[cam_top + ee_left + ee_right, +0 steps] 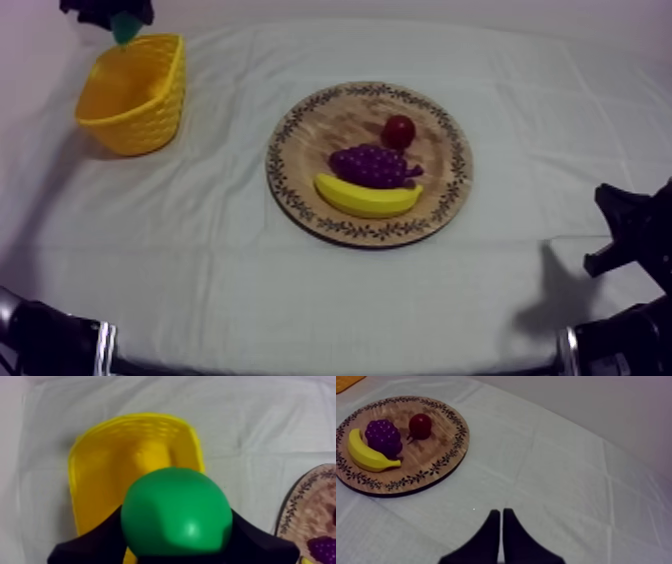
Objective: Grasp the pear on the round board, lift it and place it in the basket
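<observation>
Left fingers (90,548): opening to release the pear (176,511), one black finger at each flank. Their tips are hidden behind the fruit in the left wrist view, and the top view's edge cuts off the arm above them.

Pear: plain green and smooth, with a dull sheen. A broad rounded end faces the wrist camera and masks the rest, so no stem or neck can be made out. In the top view a small green part shows beneath the fingers, narrowing downward. The long axis appears roughly upright, not confirmed.

Location: over the yellow basket (135,95), at its far rim. Whether it touches the rim cannot be told.

Right fingers (491,541): pressed together in a narrow wedge, holding nothing, above bare tabletop (561,476) near the wooden board (443,451).

On the board: banana (366,456), bunch of grapes (383,437), small red fruit (420,425). The left wrist view cuts the board off at its edge
</observation>
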`<move>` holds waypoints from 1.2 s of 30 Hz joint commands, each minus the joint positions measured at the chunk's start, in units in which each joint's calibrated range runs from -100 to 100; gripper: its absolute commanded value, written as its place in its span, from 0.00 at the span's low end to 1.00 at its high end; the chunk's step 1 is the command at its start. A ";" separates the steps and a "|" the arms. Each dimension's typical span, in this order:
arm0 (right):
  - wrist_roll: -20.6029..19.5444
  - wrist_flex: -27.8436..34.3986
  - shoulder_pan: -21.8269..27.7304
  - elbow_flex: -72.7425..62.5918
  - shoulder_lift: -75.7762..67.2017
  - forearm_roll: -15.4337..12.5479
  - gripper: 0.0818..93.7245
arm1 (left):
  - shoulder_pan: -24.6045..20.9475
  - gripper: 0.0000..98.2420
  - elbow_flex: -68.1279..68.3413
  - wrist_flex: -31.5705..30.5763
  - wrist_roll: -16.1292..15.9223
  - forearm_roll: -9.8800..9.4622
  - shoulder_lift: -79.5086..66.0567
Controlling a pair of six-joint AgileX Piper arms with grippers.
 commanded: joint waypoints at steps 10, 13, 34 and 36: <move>-0.09 0.00 0.01 -0.01 -0.01 0.00 0.00 | -2.85 0.89 5.93 -3.82 -2.65 1.41 -2.85; -0.09 0.00 0.01 -0.01 -0.01 0.00 0.00 | -3.06 0.87 9.14 -5.94 -2.80 1.67 -7.39; -0.09 0.00 0.01 -0.01 -0.01 0.00 0.00 | -3.10 0.32 38.50 -18.41 -3.07 1.68 -54.98; -0.09 0.00 0.01 -0.01 -0.01 0.00 0.00 | -3.53 0.24 42.54 -20.48 -3.04 1.78 -59.90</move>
